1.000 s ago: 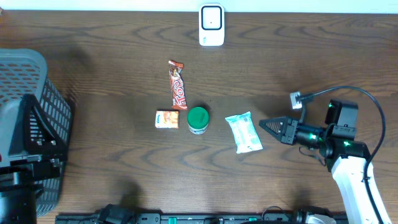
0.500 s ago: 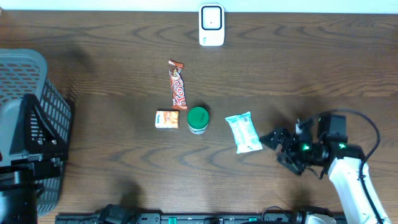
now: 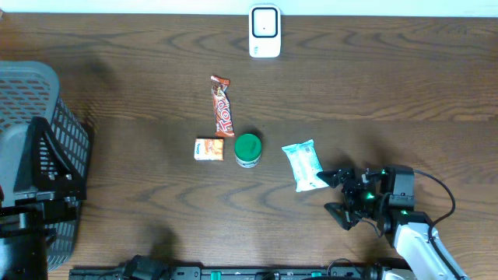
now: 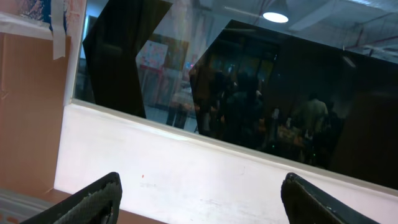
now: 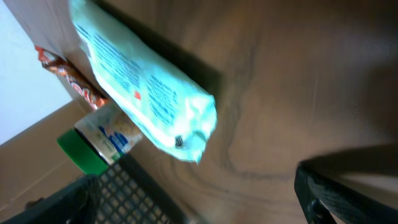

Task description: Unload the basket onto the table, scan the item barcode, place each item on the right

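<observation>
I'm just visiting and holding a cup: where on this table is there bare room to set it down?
Bare wood lies between the basket and the orange box, and right of the scanner. It is crowded mid-table: candy bar, green-lidded jar, wipes packet, right gripper alongside.

The dark wooden counter [image 3: 389, 78] carries a white scanner [image 3: 264, 31] at its far edge. Mid-counter lie a candy bar [image 3: 222, 106], orange box [image 3: 208, 149], green-lidded tub [image 3: 247, 149] and wipes packet [image 3: 304, 166]. A grey basket [image 3: 47, 132] stands left.

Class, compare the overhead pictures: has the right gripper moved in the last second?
Yes. The right gripper has shifted down the picture, from level with the middle of the wipes pack to just past its lower corner.
</observation>
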